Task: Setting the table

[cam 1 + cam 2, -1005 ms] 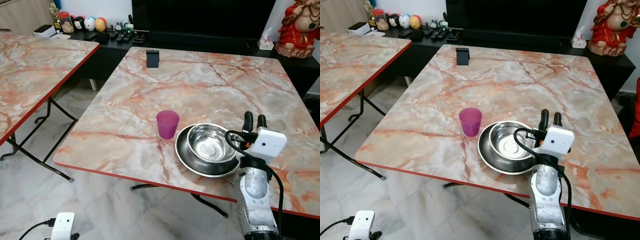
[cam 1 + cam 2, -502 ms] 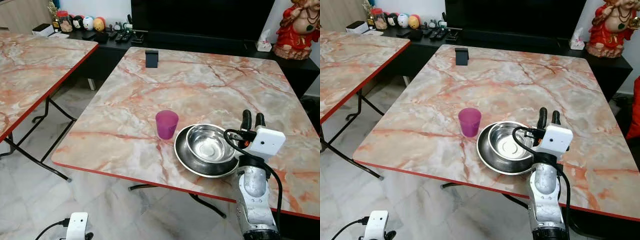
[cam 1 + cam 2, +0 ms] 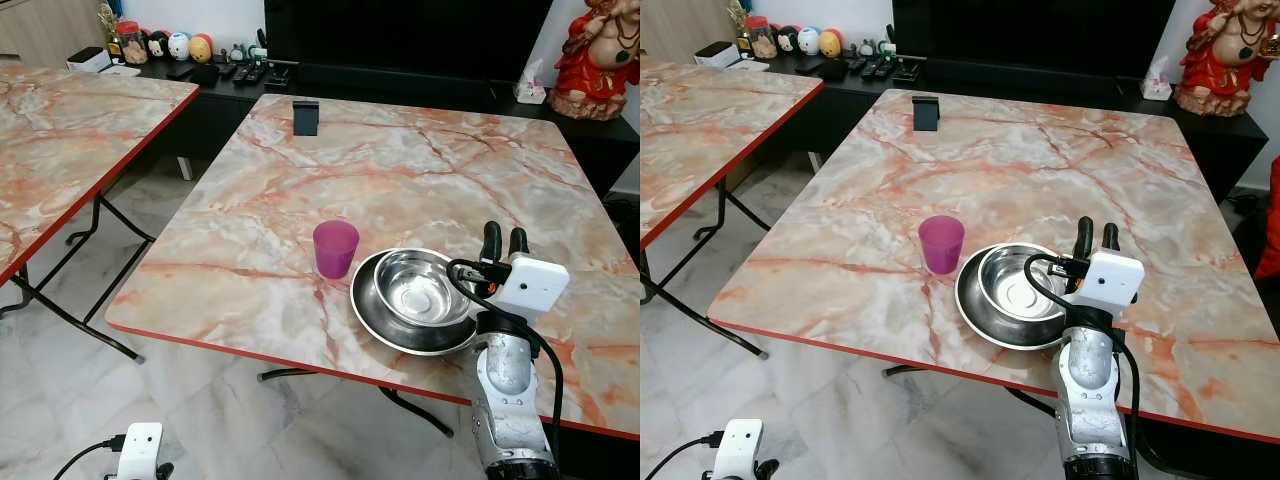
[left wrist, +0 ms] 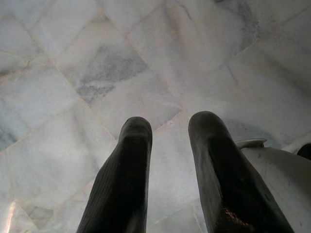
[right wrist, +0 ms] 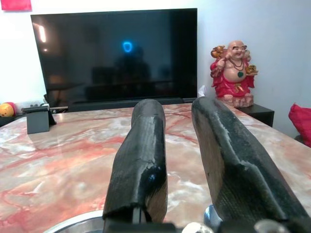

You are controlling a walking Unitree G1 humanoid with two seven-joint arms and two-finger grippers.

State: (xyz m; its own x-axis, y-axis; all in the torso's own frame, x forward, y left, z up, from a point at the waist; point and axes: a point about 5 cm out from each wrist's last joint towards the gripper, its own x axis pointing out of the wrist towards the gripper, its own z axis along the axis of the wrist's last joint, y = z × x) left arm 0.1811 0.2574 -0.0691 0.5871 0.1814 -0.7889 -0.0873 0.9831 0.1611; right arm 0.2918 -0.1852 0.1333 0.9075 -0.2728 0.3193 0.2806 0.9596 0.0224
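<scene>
Presently: right gripper [image 3: 504,240] narrowly parted, empty, raised just beside bowl [image 3: 421,288] on counter [image 3: 400,180]. Purple cup [image 3: 334,248] upright, adjacent. Left gripper [image 4: 170,141] narrowly parted, empty, over floor [image 4: 87,73].

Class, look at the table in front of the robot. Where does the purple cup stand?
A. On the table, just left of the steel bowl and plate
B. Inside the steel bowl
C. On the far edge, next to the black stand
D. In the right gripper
A: the purple cup stands upright on the table, close beside the left rim of the plate that holds the steel bowl.
</scene>
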